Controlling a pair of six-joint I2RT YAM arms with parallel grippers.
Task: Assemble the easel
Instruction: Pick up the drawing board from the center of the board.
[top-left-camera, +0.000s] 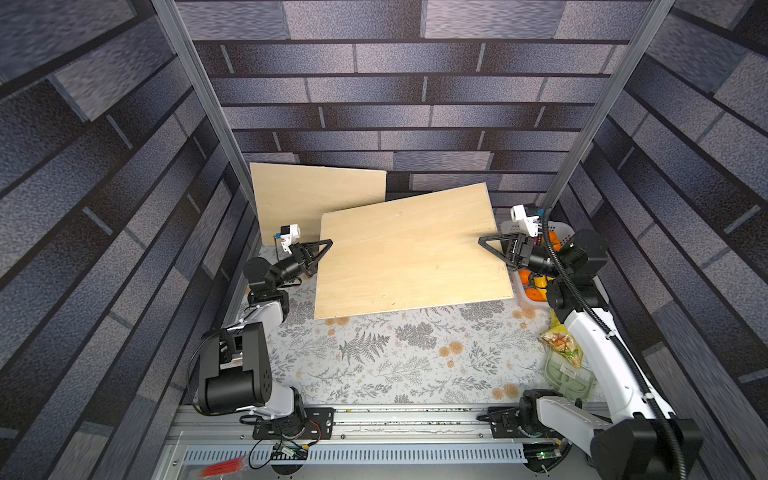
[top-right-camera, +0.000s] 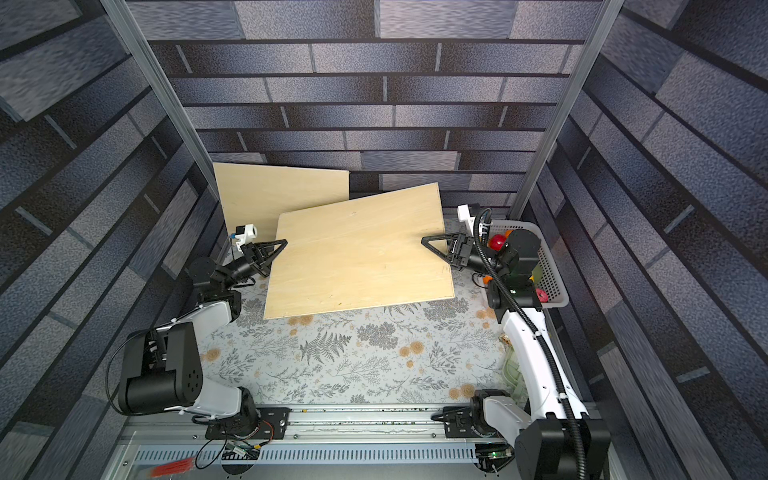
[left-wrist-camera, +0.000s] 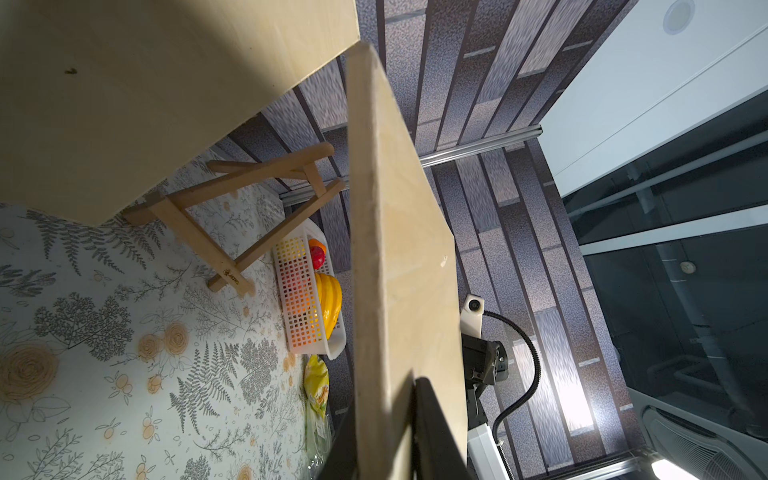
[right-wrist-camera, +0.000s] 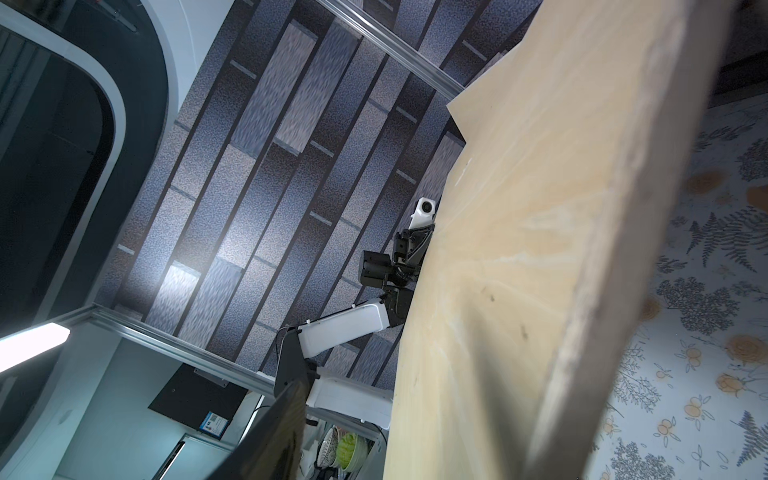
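A large plywood board (top-left-camera: 411, 257) (top-right-camera: 361, 257) hangs tilted above the table between both arms. My left gripper (top-left-camera: 326, 245) (left-wrist-camera: 386, 449) is shut on its left edge, a finger pressed on each face. My right gripper (top-left-camera: 484, 241) (right-wrist-camera: 428, 424) is open astride the right edge, and one finger (right-wrist-camera: 274, 436) stands clear of the board (right-wrist-camera: 519, 249). The wooden easel frame (left-wrist-camera: 232, 195) stands on the floral cloth beneath the board. It is hidden in both top views. A second plywood board (top-left-camera: 316, 195) (top-right-camera: 278, 191) leans on the back wall at the left.
A white basket (top-left-camera: 557, 228) (left-wrist-camera: 299, 291) of toy fruit sits at the right rear under my right arm. A snack bag (top-left-camera: 561, 343) and a green tray (top-left-camera: 567, 374) lie along the right side. Brick-pattern walls close in three sides.
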